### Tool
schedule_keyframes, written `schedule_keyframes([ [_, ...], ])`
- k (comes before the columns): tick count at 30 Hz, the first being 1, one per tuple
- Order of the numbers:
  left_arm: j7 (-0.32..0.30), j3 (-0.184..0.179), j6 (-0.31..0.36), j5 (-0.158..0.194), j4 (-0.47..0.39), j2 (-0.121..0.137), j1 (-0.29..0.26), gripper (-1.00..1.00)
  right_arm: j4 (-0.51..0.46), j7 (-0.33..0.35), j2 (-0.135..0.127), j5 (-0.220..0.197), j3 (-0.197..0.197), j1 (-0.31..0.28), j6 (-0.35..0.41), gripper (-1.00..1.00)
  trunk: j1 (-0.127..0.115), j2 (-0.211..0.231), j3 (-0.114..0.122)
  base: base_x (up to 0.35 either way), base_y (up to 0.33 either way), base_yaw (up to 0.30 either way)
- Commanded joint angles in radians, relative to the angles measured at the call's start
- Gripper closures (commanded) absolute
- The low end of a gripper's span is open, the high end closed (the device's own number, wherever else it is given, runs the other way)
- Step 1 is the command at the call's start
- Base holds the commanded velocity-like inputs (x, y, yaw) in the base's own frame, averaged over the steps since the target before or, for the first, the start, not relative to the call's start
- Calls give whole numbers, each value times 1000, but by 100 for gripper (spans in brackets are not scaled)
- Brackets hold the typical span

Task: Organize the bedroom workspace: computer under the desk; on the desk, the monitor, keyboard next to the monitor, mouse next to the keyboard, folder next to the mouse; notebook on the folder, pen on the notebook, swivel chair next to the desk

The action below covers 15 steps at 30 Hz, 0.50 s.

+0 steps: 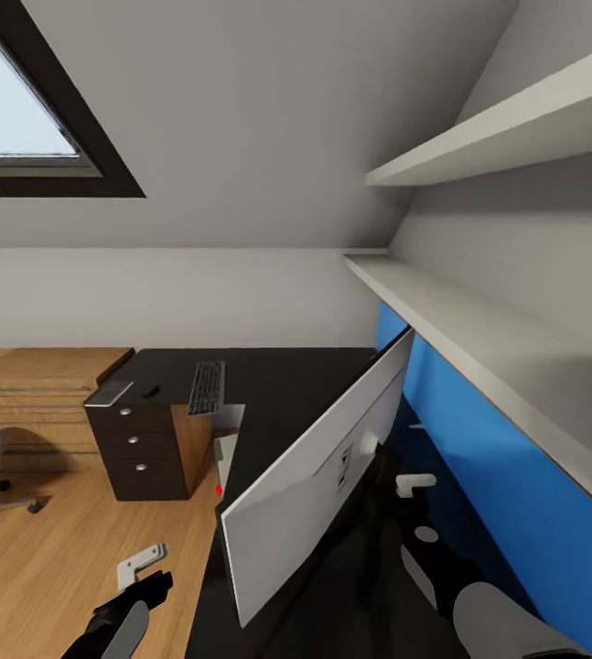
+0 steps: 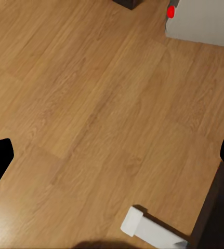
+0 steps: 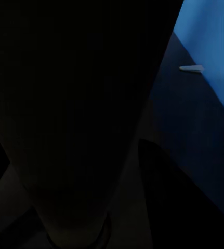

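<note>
While monitor (image 1: 314,476) stands on desk (image 1: 277,384), white back showing, long axis diagonal, left tool (image 2: 112,155) spread empty, right tool's grip unclear.

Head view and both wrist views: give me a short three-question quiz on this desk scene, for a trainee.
1. True or false: the keyboard lies on the black top of the desk.
2. Multiple choice: which side of the monitor faces the head camera? A. its black screen. B. its white back. C. its ring base from below.
3. Fill in: in the left wrist view, the left tool hangs open over the wooden ____.

Key: 1 true; 2 B; 3 floor.
</note>
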Motion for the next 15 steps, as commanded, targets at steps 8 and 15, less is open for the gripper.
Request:
schedule_keyframes([
  [8,9,-5,2,6,-2,1,0,-100,-1,-10,1,2,8,-1,-2,100,0,-1,1,0,0,-17],
  [15,9,-4,2,6,-2,1,0,-100,0,-10,0,2,9,-1,-2,100,0,-1,1,0,0,0],
])
